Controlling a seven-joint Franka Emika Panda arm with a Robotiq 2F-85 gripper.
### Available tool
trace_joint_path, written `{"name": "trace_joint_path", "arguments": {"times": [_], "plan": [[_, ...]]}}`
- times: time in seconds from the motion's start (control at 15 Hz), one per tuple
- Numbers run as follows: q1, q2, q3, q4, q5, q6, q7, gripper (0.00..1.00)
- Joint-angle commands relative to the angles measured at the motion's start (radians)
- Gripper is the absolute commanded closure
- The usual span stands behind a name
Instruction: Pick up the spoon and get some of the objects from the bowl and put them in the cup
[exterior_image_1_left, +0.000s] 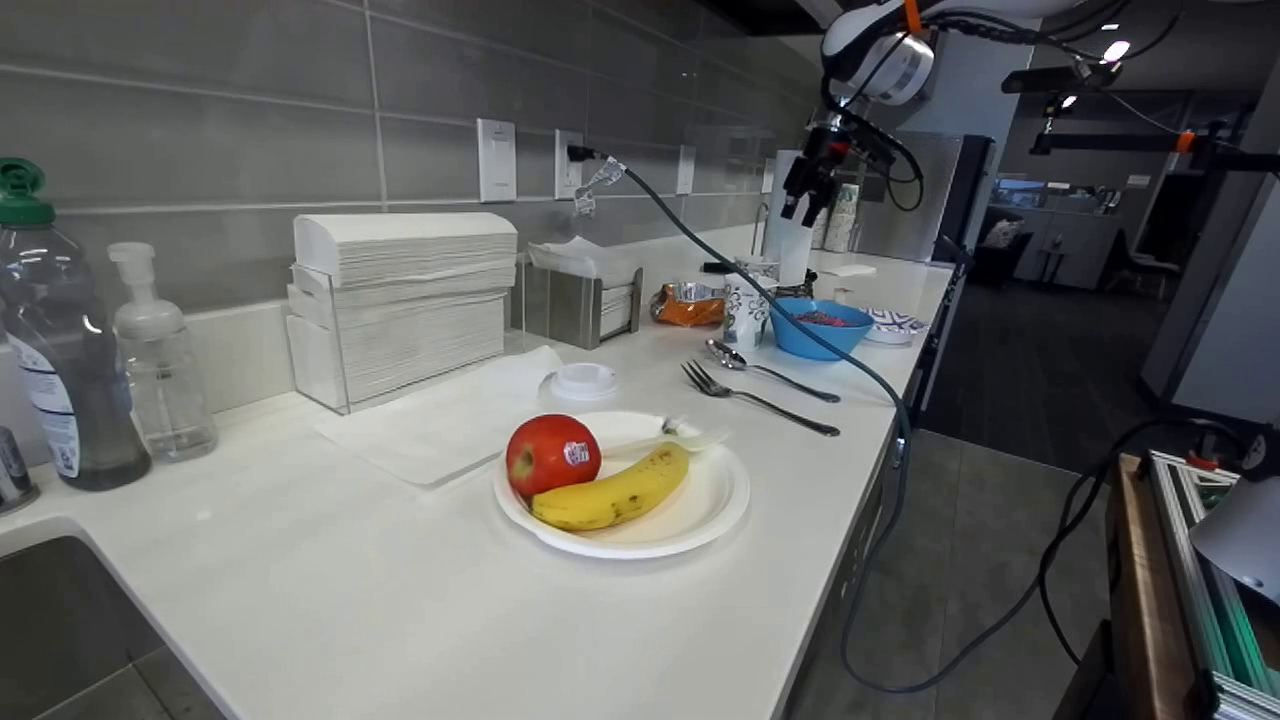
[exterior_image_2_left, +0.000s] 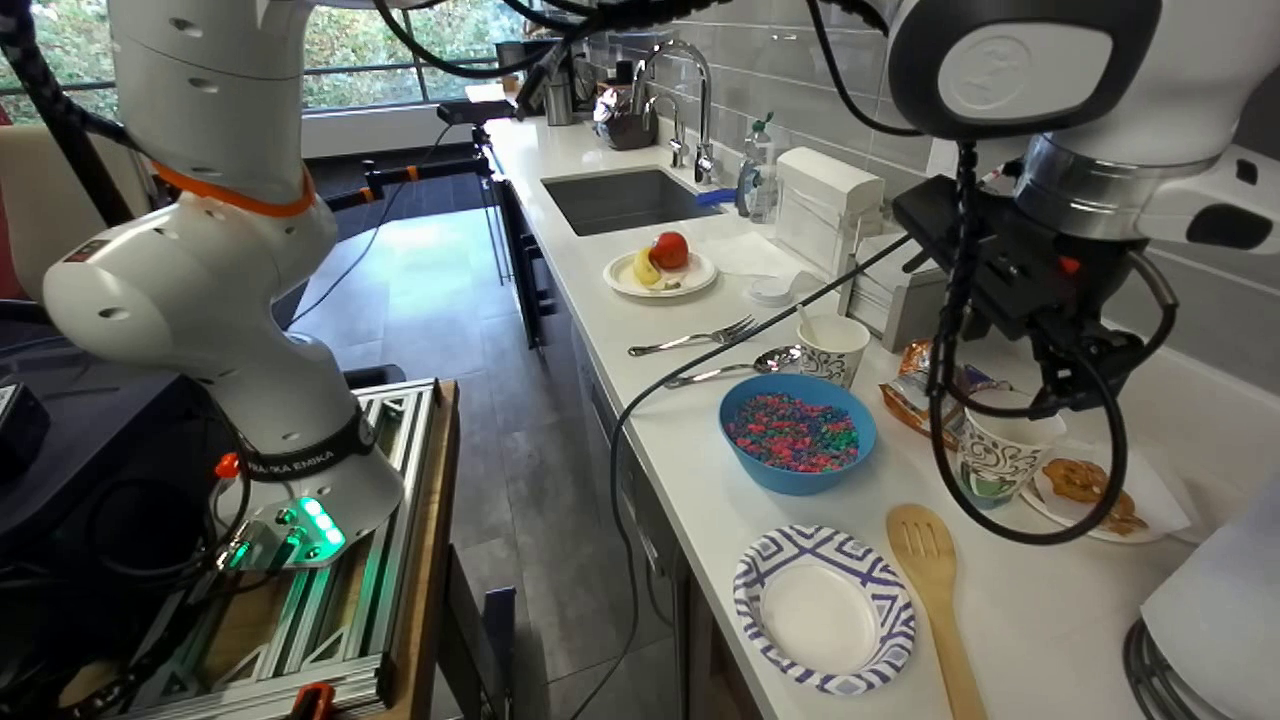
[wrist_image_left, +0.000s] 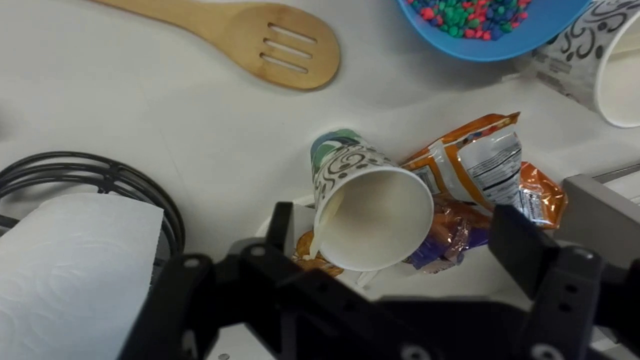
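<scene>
The metal spoon (exterior_image_2_left: 778, 360) lies on the counter beside a fork; it also shows in an exterior view (exterior_image_1_left: 728, 355). The bright blue bowl (exterior_image_2_left: 795, 484) holds many small red, green and blue pieces (exterior_image_2_left: 790, 430) and also shows in the wrist view (wrist_image_left: 480, 53). One patterned paper cup (exterior_image_2_left: 845, 352) stands by the spoon's head. Another patterned cup (exterior_image_2_left: 1005, 455) stands near snack bags; in the wrist view (wrist_image_left: 375, 220) it appears between the fingers. My gripper (wrist_image_left: 400, 230) is open and empty, above the counter near this cup. It hangs in both exterior views (exterior_image_1_left: 802, 212) (exterior_image_2_left: 1075, 395).
A dark cable (exterior_image_2_left: 740, 350) crosses the counter. A wooden slotted spatula (exterior_image_2_left: 925, 545) and a patterned paper plate (exterior_image_2_left: 885, 640) lie near the bowl. A paper-towel stand (wrist_image_left: 172, 220), snack bags (wrist_image_left: 475, 165), a fork (exterior_image_1_left: 770, 402) and a fruit plate (exterior_image_1_left: 640, 548) are also there.
</scene>
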Motion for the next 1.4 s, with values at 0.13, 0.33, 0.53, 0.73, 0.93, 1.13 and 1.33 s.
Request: {"name": "trace_joint_path", "arguments": {"times": [0.13,0.33,0.53,0.73,0.93,1.13,1.33], "plan": [[-0.061,0.077,0.07,0.051,0.055,0.073,-0.099,0.0],[-0.076,0.109,0.089,0.077,0.064,0.087,-0.119,0.0],[-0.089,0.138,0.104,0.105,0.071,0.088,-0.129,0.0],[-0.103,0.161,0.119,0.131,0.081,0.079,-0.138,0.0],[-0.112,0.181,0.132,0.154,0.091,0.069,-0.147,0.03],[-0.115,0.201,0.138,0.173,0.088,0.064,-0.145,0.11],[-0.116,0.212,0.143,0.184,0.084,0.059,-0.143,0.2]]}}
